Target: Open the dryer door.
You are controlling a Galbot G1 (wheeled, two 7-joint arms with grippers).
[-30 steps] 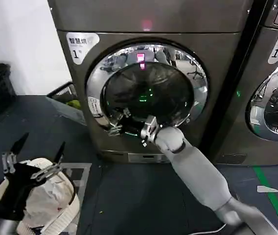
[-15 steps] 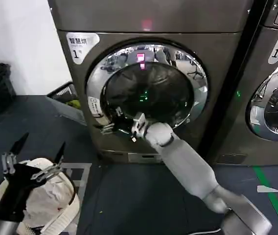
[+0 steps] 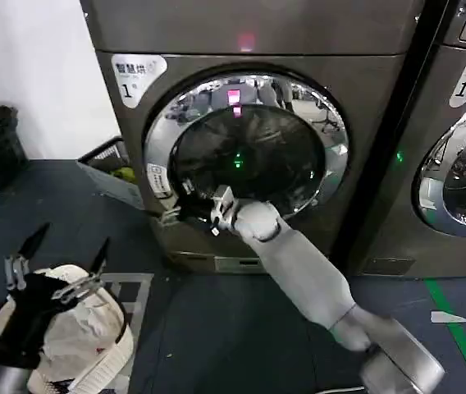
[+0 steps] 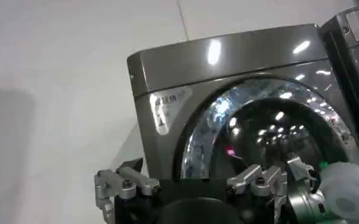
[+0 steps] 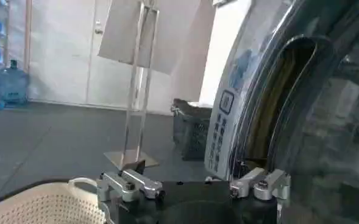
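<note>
I see a plain white wall at ten o'clock and dark grey floor below.

Dim room — chrome glare, slight blur

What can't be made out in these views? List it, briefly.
- Head view: whether the right end effector actually touches the dryer door, because its own wrist covers the contact point.
- Head view: what is in the drum, hidden behind dark glass and reflections.
- Head view: most of the neighbouring machine, cut off by the picture's edge.
</note>
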